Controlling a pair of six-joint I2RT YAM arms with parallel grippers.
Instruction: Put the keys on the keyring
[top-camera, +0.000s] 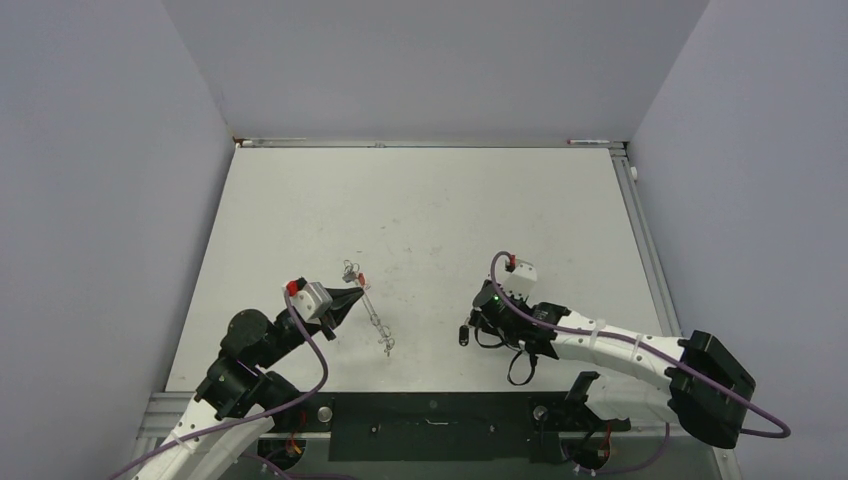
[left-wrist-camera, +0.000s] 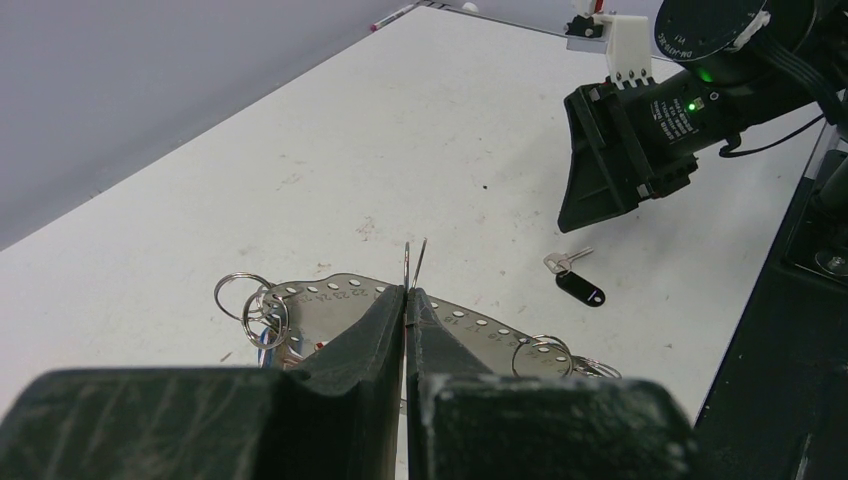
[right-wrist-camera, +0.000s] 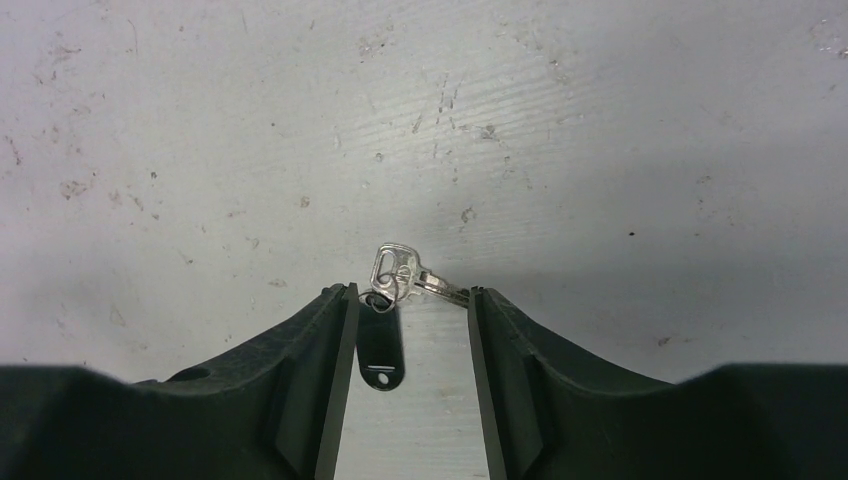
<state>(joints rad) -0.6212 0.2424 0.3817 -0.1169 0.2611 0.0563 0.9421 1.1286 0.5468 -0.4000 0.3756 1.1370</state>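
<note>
**Silver loop pinched on the left, black key between spread fingers on the right**

Silver wire forms the keyring (left-wrist-camera: 415, 262), which stands upright and edge-on in the left wrist view. The left gripper (left-wrist-camera: 406, 300) is pressed together on its lower part, with no gap showing between the jaws. From that gripper, above the white table (top-camera: 430, 200), hangs a curved metal strip (left-wrist-camera: 340, 292) punched with numbered holes. Several small rings (left-wrist-camera: 240, 296) cluster at both of its ends. From above, the left gripper (top-camera: 350, 300) sits at the near left of the table, with the strip running past its tip toward the near edge.

The right gripper (right-wrist-camera: 412, 300) is low over the table at the near right, well apart from the left one. Its jaws are spread and hold nothing. The black key (right-wrist-camera: 381, 350) lies flat on the table between them. Its dark plastic tag is close by one finger (right-wrist-camera: 335, 330), and its silver part (right-wrist-camera: 395, 270) points out past the fingertips. Whether the tag touches that finger cannot be told.
</note>
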